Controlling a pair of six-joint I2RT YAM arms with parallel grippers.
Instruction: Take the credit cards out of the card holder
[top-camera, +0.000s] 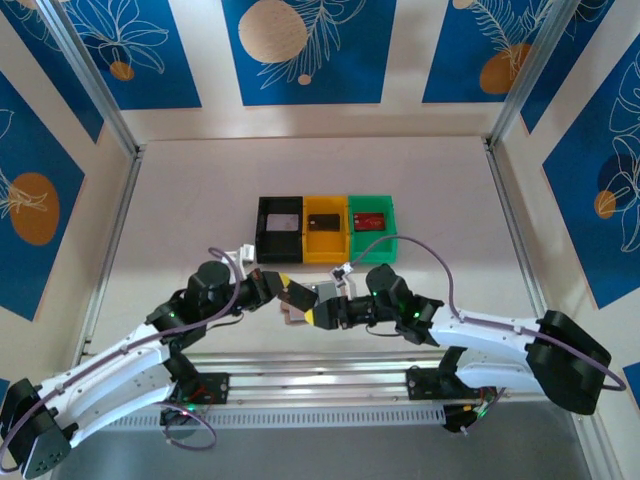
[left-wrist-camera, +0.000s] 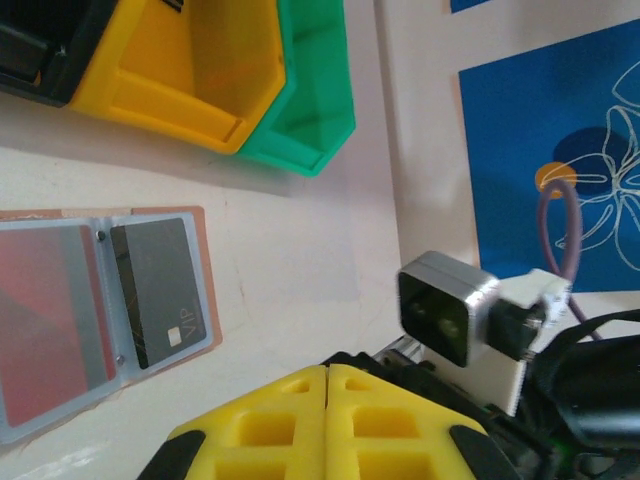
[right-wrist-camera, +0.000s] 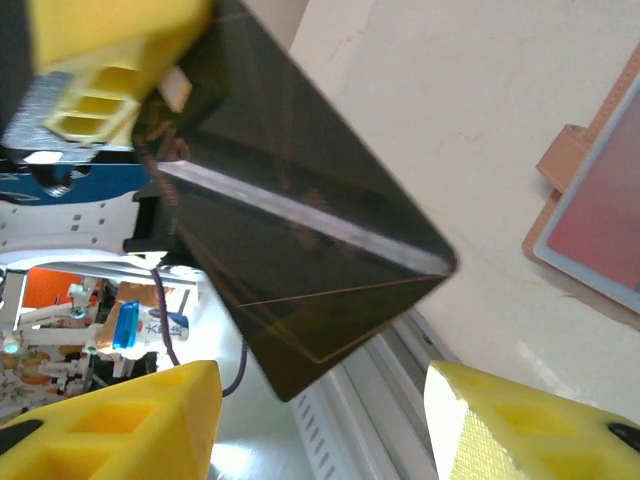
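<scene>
Pinching dark card (right-wrist-camera: 300, 230), left gripper (left-wrist-camera: 328, 374), plain from right wrist; right gripper (right-wrist-camera: 322, 378) released.

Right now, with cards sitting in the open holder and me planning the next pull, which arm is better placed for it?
Right. The right pincer stands open and empty beside the card holder, while the left pincer is shut on a dark card.
</scene>
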